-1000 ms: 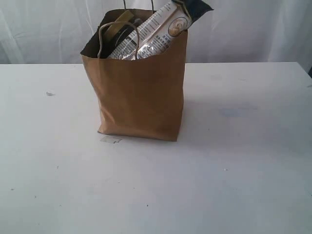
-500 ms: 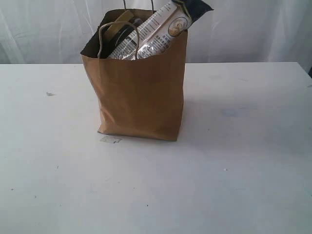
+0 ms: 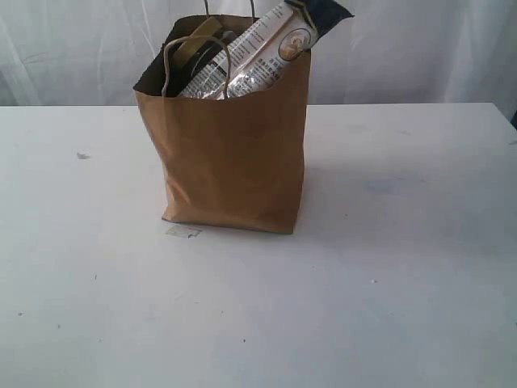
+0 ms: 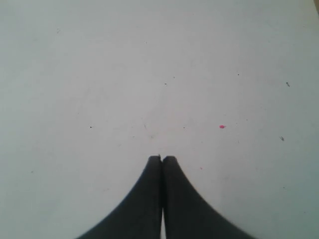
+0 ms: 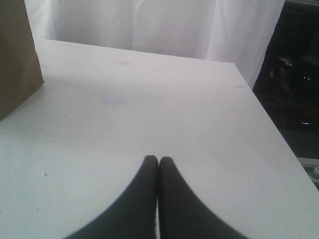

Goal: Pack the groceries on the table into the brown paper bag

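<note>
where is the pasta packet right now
In the exterior view the pasta packet leans inside the bag, slightly left of centre on the table, its dark top end poking out past the bag's right rim.

No text can be read. The only print in sight is on the pasta packet, which sticks out of the top of the bag. Its pale face carries rows of small dark lettering running down to the bag's rim, and a round emblem sits near its navy end. The letters are too small and blurred to make out a word, brand or number, and the emblem's design cannot be told either.
</note>
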Robot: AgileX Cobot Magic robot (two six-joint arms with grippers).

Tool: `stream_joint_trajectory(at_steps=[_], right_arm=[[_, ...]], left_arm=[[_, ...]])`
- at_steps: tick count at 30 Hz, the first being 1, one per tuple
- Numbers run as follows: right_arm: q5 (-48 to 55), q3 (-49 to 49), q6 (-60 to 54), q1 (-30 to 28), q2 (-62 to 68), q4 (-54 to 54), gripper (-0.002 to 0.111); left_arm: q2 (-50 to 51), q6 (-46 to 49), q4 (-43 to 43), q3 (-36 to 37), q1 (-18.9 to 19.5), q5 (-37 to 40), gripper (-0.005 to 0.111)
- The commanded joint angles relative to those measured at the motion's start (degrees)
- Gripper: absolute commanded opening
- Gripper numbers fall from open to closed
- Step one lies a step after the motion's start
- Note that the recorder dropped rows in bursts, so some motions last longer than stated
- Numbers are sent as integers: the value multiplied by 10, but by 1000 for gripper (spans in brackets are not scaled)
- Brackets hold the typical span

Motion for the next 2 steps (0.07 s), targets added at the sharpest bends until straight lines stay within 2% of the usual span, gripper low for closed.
stream_joint_trajectory(at_steps=[1, 2], right_arm=[[-4, 1, 2, -3, -1, -2, 0], [-4, 1, 2, -3, -1, -2, 0]], left_arm=[[-2, -5, -3, 6, 1, 4, 0], [-2, -5, -3, 6, 1, 4, 0]])
